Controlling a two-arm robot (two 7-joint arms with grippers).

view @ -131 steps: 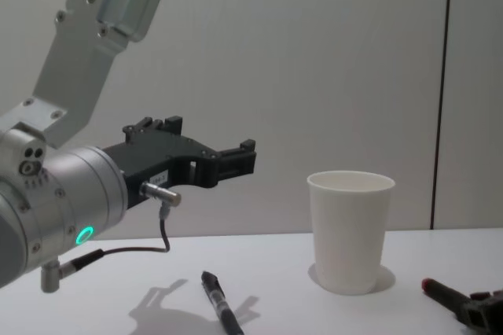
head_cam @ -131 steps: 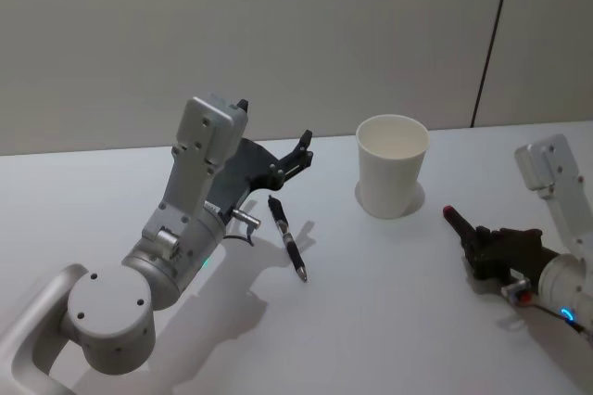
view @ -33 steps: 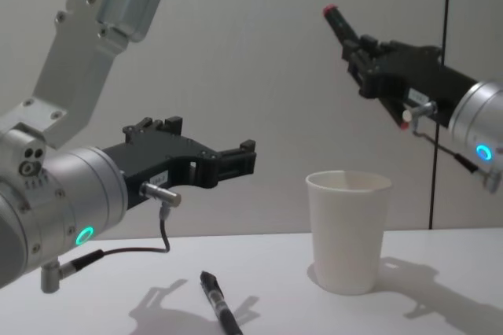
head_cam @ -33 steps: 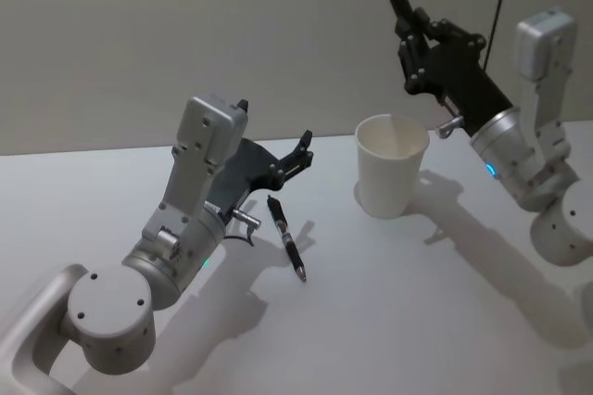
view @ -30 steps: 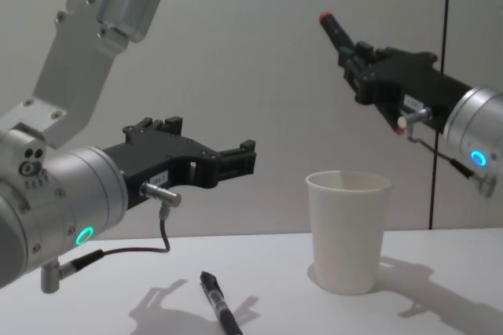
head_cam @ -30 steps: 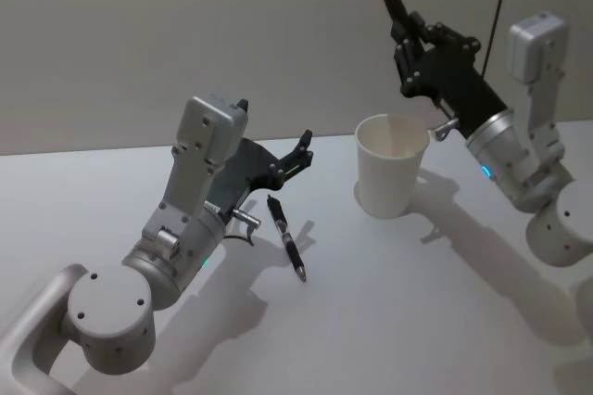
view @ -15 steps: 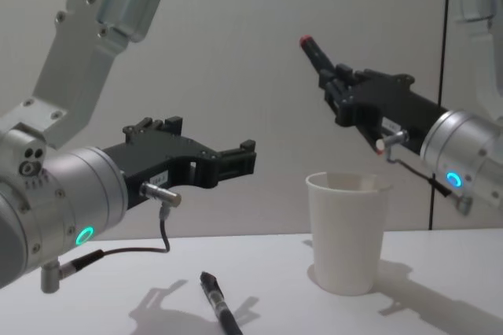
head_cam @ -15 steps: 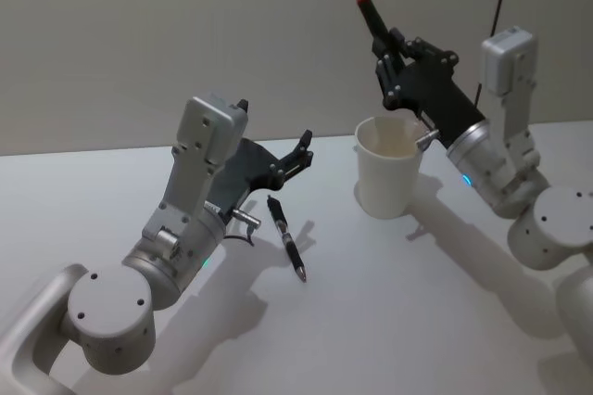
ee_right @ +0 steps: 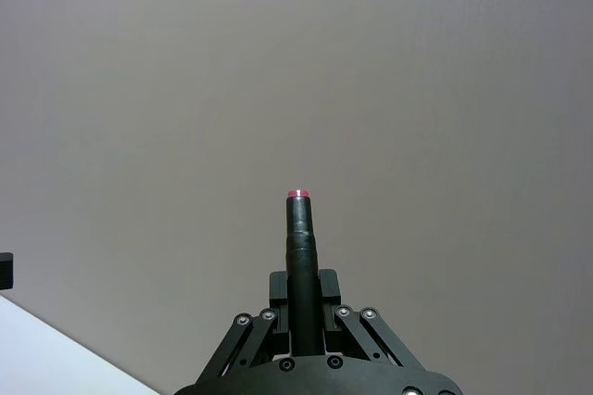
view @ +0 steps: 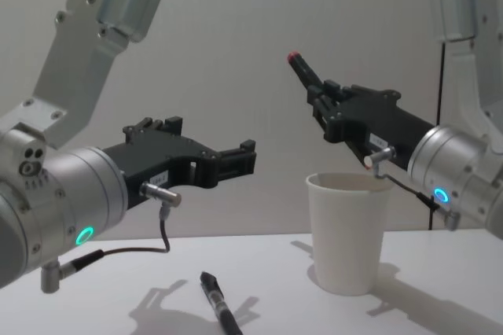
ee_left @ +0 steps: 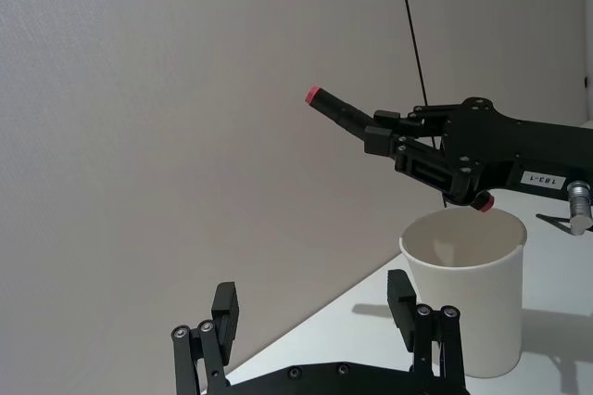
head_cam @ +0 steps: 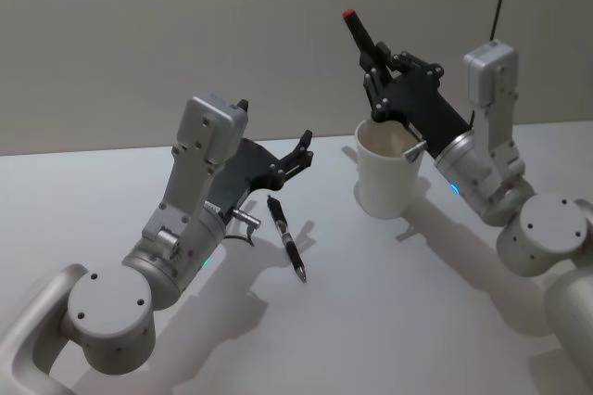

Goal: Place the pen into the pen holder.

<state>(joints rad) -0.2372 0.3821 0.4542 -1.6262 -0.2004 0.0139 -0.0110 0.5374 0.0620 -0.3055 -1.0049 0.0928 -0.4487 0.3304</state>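
A white table point(head_cam: 371, 321) stood before a plain grey wall point(head_cam: 139, 24). The pen holder point(head_cam: 382, 193), an upright white paper cup, stood on the table towards its far right side.

The right pincer point(head_cam: 373, 69) was raised over the cup's mouth, clear of the rim. It was pressed together on a red-capped pen point(head_cam: 359, 35). The pen was tilted, with the cap pointing up and to the left. Its lower end stuck out below the pincer.

The left pincer point(head_cam: 304, 148) hovered above the table to the left of the cup, its fingers point(ee_left: 223, 303) spread and holding nothing. A second black pen point(head_cam: 286, 237) lay flat on the table just below and near this pincer, apart from it and well left of the cup.
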